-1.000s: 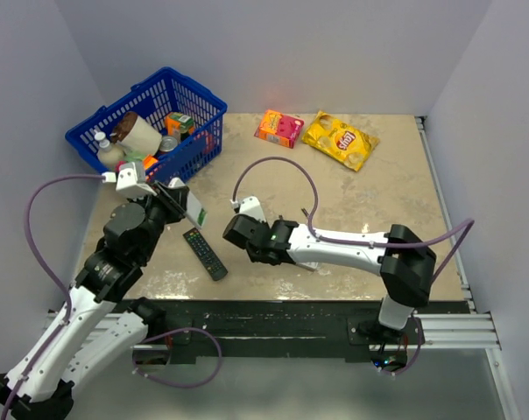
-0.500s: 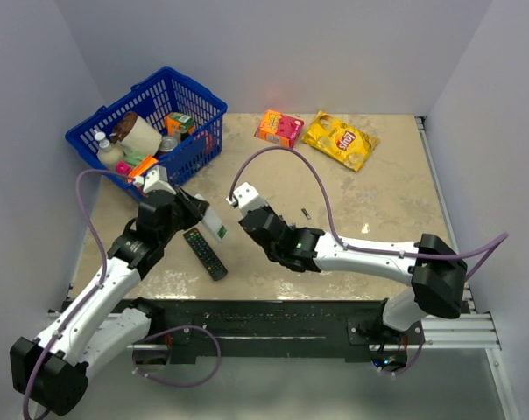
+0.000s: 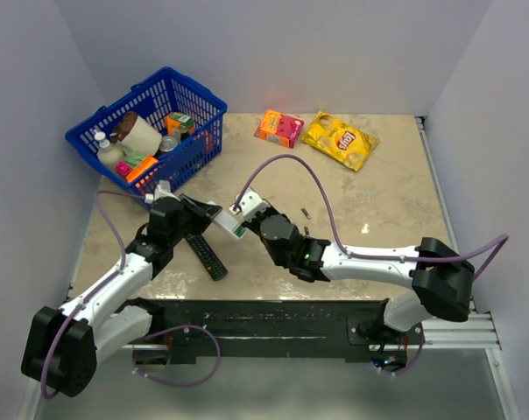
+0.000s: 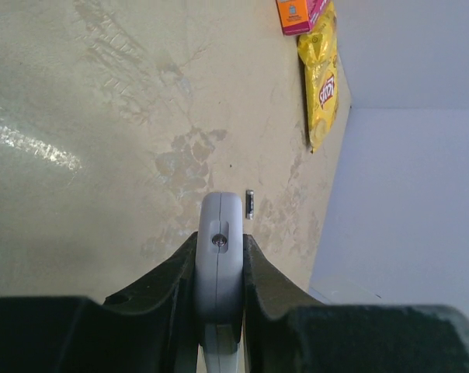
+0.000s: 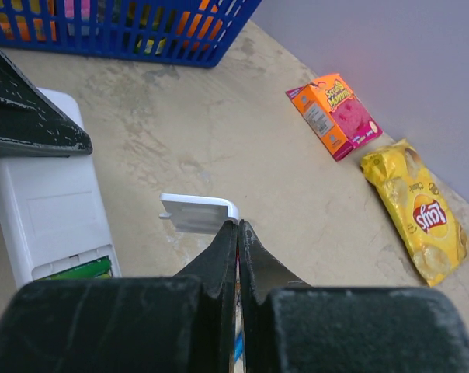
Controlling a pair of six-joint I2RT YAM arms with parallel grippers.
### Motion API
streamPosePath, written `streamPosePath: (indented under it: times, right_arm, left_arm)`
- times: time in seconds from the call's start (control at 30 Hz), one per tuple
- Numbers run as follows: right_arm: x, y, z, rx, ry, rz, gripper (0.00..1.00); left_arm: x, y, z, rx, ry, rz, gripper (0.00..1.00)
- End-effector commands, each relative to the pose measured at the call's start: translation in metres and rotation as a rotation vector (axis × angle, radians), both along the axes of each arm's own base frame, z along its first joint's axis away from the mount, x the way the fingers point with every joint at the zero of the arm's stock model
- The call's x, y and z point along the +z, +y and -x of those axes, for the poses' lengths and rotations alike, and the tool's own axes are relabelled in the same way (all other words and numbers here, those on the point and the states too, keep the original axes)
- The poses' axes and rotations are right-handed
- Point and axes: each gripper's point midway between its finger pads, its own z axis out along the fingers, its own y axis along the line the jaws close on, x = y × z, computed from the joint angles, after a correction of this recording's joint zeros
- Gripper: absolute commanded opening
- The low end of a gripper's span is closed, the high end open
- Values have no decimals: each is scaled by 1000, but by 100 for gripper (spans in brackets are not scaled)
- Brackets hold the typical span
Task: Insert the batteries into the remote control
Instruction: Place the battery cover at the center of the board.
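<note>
**A:** What has changed over the last second?

**B:** The left gripper (image 3: 203, 213) has swung down and rightward. It has carried the remote control (image 3: 224, 220) from beside the blue basket (image 3: 190, 157) out over the table (image 3: 378, 192). The right gripper (image 3: 246, 210) has unfolded and now sits just beside the remote's end.

**A:** Are both clamped?

**B:** Yes. The left wrist view shows the left fingers (image 4: 176, 272) squeezing the remote control, seen edge-on. The right wrist view shows the right jaws pinched tight on the edge of a thin white cover plate (image 5: 197, 212).

**A:** Does the overhead camera show that plate?

**B:** Not clearly, because it is lost among the other white parts. The right wrist view shows the remote's plain back, with something green in the open recess at its end.

**A:** Any loose cells?

**B:** Two dark batteries lie on the table just past the remote's tip. From overhead they are a little to the right of the right gripper. The black remote (image 3: 205, 254) lies flat near the left gripper.
</note>
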Motion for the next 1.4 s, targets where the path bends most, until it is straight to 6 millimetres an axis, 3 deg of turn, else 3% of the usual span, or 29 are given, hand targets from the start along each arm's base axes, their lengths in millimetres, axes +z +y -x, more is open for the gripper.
streamPosePath:
  times: [0.0,0.07,0.1,0.17,0.2,0.4,0.47,0.5,0.6,0.77,1.03,1.2,1.37]
  right_arm:
    - [0,-6,-13,-57,-53,4,0]
    - [-16,-10,-20,-90,-35,44,0]
    - [-22,-15,-22,-119,-35,72,0]
    - [-39,-15,-25,-135,-27,126,0]
    - [-42,-15,-27,-143,-30,141,0]
    - [-78,-8,-39,-205,-19,237,0]
    - [-83,-6,-43,-236,-28,259,0]
    - [-94,-4,-43,-243,-29,293,0]
    - [-108,4,-41,-253,-63,349,0]
    - [-130,14,-27,-264,-89,418,0]
    - [-163,23,16,-246,-133,516,0]
    - [-177,29,37,-208,-107,542,12]
    - [-177,29,51,-192,-62,532,27]
  left_arm:
    - [39,13,-22,94,-96,-9,0]
    - [44,22,-19,113,-121,-61,0]
    - [36,33,-15,150,-91,-105,0]
    - [46,47,-6,190,-121,-145,0]
    - [40,61,0,237,-99,-195,0]
    - [102,115,29,395,-209,-354,0]
    - [120,125,38,426,-251,-366,0]
    - [130,130,42,446,-268,-375,0]
    - [145,139,51,463,-306,-399,0]
    - [154,145,60,475,-324,-415,0]
    - [163,153,68,479,-357,-468,0]
    - [166,152,69,462,-371,-489,0]
    - [169,152,70,452,-387,-505,0]
